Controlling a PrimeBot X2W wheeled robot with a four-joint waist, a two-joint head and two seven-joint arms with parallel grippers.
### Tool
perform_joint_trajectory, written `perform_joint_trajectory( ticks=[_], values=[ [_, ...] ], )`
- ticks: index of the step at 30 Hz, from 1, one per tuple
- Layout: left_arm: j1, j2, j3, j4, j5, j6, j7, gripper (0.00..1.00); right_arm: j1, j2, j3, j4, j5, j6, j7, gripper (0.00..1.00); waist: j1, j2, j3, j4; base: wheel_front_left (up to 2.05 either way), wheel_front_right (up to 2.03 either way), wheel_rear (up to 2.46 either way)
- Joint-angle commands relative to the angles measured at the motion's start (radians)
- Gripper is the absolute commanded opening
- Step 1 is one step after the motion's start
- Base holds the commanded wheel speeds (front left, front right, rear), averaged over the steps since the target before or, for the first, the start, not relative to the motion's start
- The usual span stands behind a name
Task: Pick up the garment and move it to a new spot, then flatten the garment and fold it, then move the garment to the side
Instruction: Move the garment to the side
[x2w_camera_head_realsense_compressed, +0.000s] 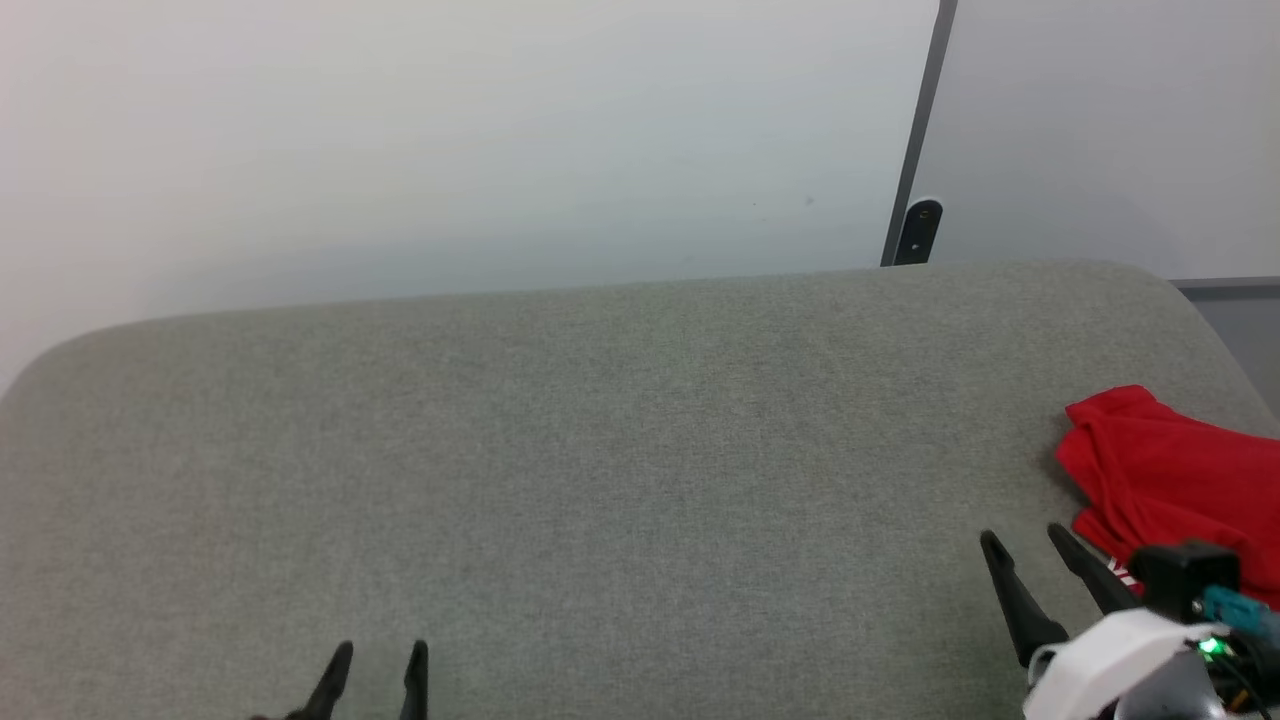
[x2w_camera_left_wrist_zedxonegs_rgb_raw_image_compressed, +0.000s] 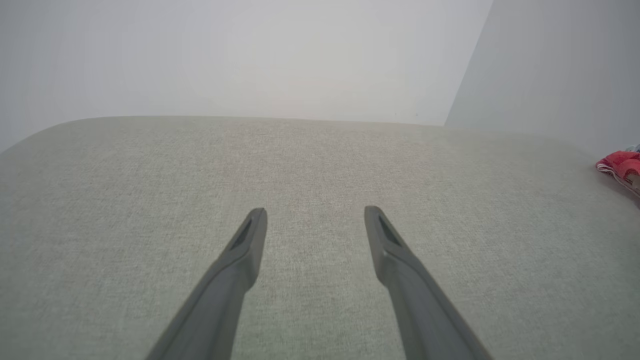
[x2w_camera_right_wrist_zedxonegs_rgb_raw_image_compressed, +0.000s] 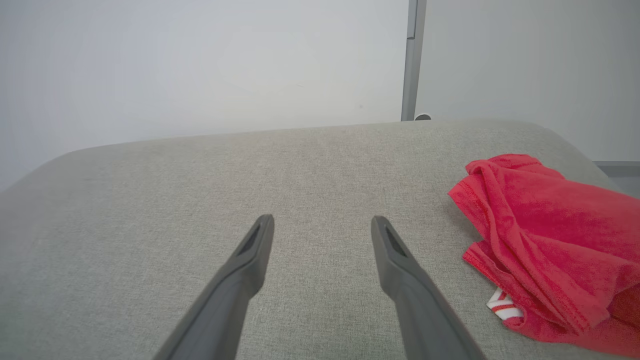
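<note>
Red garment (x2w_camera_head_realsense_compressed: 1170, 470) is bunched up at the right edge of the grey pad (x2w_camera_head_realsense_compressed: 600, 450).
The left gripper (x2w_camera_head_realsense_compressed: 382, 648) and right gripper (x2w_camera_head_realsense_compressed: 1022, 534) are held spread wide, empty; the right one is near the garment.

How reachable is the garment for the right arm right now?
Likely yes: the garment lies crumpled just right of the open right tool, nothing between them on the grey surface.
</note>
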Motion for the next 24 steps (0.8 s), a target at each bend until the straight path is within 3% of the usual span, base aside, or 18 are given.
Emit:
perform_joint_trajectory(
  ticks=[1, 11, 24],
  values=[
    [0.025, -0.006, 0.003, -0.013, -0.004, 0.002, 0.001, 1.0, 0.035, 0.006, -0.021, -0.03, -0.017, -0.002, 0.004, 1.0, 0.0, -0.0001, 0.001, 0.003, 0.0, 0.0, 0.0],
    [0.163, -0.027, 0.03, -0.142, -0.001, 0.037, 0.001, 1.0, 0.188, 0.052, -0.1, -0.196, -0.06, -0.002, 0.059, 1.0, 0.0, -0.0001, 0.018, 0.006, 0.0, 0.0, 0.0],
    [0.172, -0.031, 0.018, -0.184, -0.005, 0.054, 0.001, 1.0, 0.222, 0.081, -0.123, -0.265, -0.082, -0.002, 0.101, 1.0, 0.0, -0.0001, 0.017, 0.01, 0.0, 0.0, 0.0]
  ],
)
